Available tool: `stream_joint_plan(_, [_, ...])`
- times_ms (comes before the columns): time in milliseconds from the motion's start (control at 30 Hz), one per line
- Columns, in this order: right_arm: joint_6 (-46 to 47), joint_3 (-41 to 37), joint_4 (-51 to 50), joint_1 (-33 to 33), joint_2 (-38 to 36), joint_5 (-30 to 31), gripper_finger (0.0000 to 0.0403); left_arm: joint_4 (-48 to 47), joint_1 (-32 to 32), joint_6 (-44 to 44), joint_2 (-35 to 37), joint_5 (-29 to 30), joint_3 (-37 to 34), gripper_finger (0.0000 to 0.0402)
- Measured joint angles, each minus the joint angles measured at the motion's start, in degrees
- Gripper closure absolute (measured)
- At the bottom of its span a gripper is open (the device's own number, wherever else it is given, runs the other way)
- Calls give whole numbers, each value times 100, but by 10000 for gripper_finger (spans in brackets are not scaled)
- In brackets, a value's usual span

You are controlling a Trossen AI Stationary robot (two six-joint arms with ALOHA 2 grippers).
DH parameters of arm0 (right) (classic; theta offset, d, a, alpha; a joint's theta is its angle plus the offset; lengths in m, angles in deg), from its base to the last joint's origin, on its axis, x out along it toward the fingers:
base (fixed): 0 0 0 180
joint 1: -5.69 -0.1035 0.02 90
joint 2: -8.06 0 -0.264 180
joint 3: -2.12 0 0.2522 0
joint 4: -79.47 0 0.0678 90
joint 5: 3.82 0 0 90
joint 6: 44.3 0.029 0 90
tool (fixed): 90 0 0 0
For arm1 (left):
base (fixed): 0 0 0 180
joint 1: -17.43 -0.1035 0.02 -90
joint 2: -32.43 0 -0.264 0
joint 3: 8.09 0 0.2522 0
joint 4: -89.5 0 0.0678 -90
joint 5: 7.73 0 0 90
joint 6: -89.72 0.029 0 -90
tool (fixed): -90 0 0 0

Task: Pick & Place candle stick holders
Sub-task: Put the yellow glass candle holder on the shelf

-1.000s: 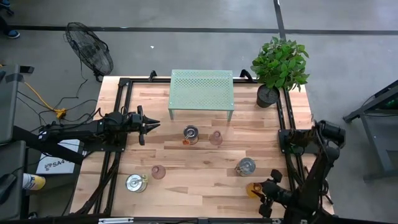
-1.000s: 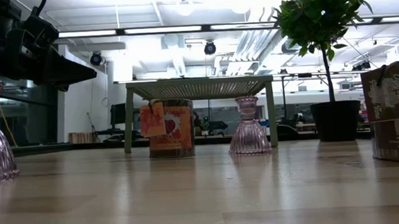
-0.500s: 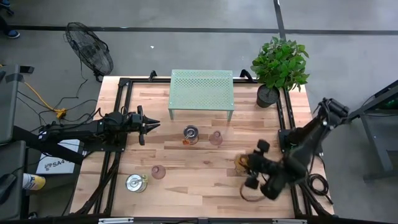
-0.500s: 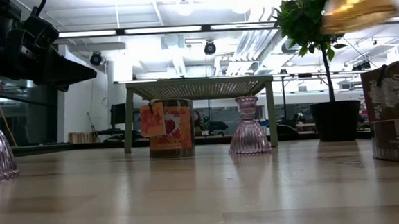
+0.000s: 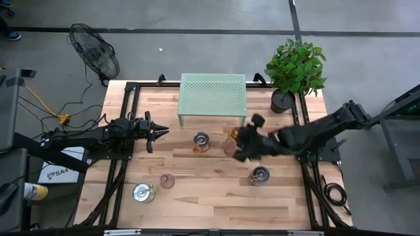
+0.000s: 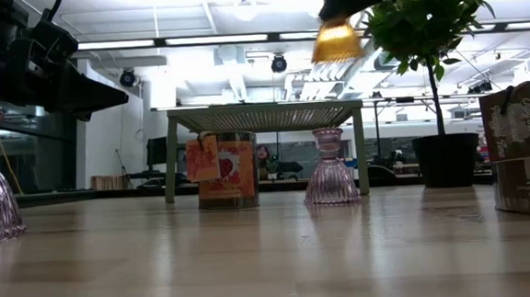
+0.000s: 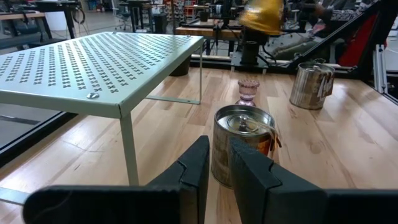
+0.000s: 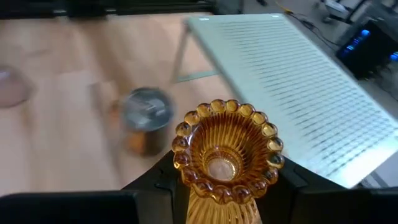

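My right gripper [image 5: 237, 140] hangs over the table's middle, just near of the mint-green stand [image 5: 212, 97], shut on the amber glass candle stick holder [image 8: 227, 155]. In the low view this holder [image 6: 337, 41] hangs high above the wood. A pink glass holder [image 6: 331, 167] and a lidded tin [image 5: 201, 140] stand on their bases below and beside it. Further things stand at the near side: a tin, a pink holder [image 5: 167, 181] and another tin. My left gripper [image 5: 157, 131] waits slightly open at the table's left, touching nothing. My right gripper pinches the amber holder between its two fingers [image 8: 157, 182], one on each side of the ribbed body [image 8: 214, 208] just below the beaded rim. The fingers come slanting down from the table's right. The holder is lifted clear, its beaded cup facing up toward the wrist camera.
A potted plant [image 5: 295, 69] stands at the far right corner. The stand's perforated top [image 8: 298, 81] lies just ahead of the held holder. Black frame rails [image 5: 128, 118] run along the table's left and right sides. Bare wood [image 5: 210, 203] lies along the near edge.
My right gripper has swung from the near right corner up and toward the table's middle and far side, rolling its wrist, with the amber holder shut between its fingers. The holder has gone from table height to high above the standing pink holder.
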State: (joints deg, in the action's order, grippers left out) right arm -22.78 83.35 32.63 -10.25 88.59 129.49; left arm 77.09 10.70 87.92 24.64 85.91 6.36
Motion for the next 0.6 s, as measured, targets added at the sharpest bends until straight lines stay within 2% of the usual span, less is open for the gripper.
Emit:
stream_joint_plan(167, [-542,0,493,1024,0,-497,273,0,0,0,0,0,0,344])
stream_joint_plan(367, [-947,0,886,2218,4,-1463,273,0,0,0,0,0,0,344])
stream_joint_plan(600, [-1260,0,1335,3228,40,-1791,273,0,-1,0,-1,0,0,344])
